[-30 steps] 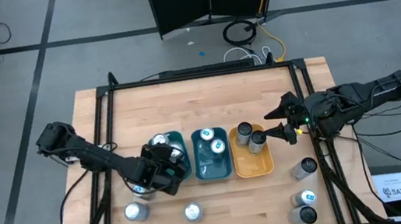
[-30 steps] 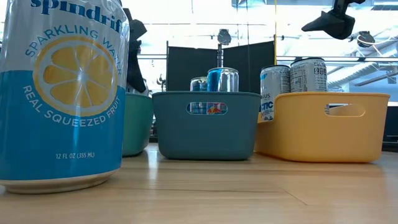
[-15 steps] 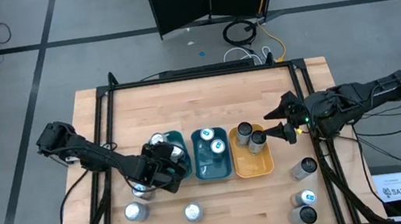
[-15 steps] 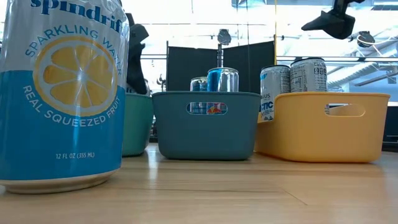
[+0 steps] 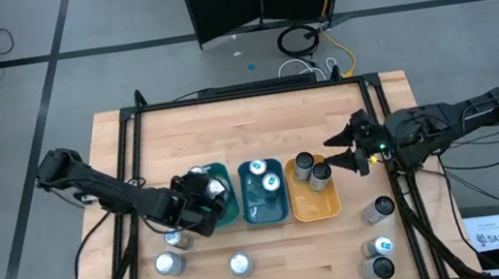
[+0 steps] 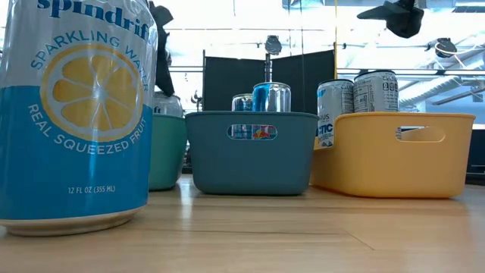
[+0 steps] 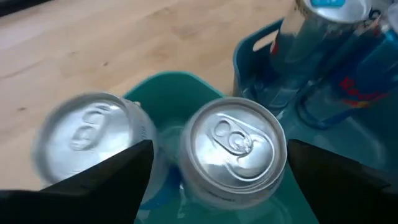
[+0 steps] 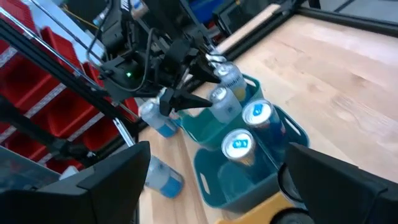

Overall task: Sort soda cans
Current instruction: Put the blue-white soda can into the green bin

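High view shows the left gripper (image 5: 200, 188) above the green tray (image 5: 224, 207), fingers spread wide around a plain silver can (image 7: 233, 152) standing in it beside a second can (image 7: 90, 143). That can looks set down, so the arm should lift straight up to avoid tipping either one. More cans (image 5: 167, 263) wait loose on the table (image 5: 230, 137). The right gripper (image 5: 348, 155) hovers open beside the yellow tray (image 5: 316, 208), holding nothing; the teal tray (image 5: 265, 211) sits between.
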Robot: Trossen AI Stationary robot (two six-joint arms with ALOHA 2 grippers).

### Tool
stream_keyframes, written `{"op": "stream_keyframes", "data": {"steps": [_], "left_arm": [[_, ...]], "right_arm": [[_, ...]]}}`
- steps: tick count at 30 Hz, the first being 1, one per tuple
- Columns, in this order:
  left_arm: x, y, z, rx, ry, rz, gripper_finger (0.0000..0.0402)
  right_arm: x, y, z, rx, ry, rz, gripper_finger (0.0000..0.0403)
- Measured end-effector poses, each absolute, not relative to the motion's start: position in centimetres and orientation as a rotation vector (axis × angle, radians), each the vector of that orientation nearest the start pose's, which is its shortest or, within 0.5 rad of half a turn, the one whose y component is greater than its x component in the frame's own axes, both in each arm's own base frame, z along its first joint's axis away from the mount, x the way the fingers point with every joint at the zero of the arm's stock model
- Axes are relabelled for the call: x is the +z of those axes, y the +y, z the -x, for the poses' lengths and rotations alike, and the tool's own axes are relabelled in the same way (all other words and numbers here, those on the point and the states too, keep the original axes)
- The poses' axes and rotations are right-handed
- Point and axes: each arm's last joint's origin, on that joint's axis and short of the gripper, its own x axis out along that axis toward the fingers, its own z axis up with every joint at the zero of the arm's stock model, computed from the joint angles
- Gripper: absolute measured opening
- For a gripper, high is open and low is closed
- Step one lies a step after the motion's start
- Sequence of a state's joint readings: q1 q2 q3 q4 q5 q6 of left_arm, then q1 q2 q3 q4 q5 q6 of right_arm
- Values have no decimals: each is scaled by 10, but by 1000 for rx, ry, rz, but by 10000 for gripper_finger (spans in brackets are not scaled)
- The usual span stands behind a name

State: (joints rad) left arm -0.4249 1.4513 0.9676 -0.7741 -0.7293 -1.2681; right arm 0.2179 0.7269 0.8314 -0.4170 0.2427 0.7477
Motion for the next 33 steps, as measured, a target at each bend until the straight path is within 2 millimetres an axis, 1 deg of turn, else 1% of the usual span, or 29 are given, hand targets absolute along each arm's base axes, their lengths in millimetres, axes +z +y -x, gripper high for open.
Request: {"op": "stream_keyframes", "data": {"steps": [5, 9, 15, 20, 23, 26, 30, 33], "left_arm": [[239, -92, -228, 779, 671, 468, 377], [254, -93, -214, 734, 648, 494, 377], [275, -95, -196, 636, 601, 578, 377], [289, -100, -184, 591, 506, 672, 377], [292, -106, -182, 577, 454, 700, 377], [298, -112, -183, 576, 440, 721, 377], [314, -125, -194, 569, 436, 728, 377], [326, -135, -202, 598, 473, 688, 377]], "right_arm": [[337, 25, -151, -167, 239, -697, 364], [336, 25, -153, -182, 240, -724, 364], [333, 26, -156, -186, 261, -710, 364], [329, 28, -163, -190, 296, -681, 364], [325, 30, -167, -171, 333, -678, 364], [322, 31, -169, -148, 370, -677, 364], [319, 33, -172, -123, 410, -653, 364], [317, 33, -174, -119, 426, -638, 364]]}}
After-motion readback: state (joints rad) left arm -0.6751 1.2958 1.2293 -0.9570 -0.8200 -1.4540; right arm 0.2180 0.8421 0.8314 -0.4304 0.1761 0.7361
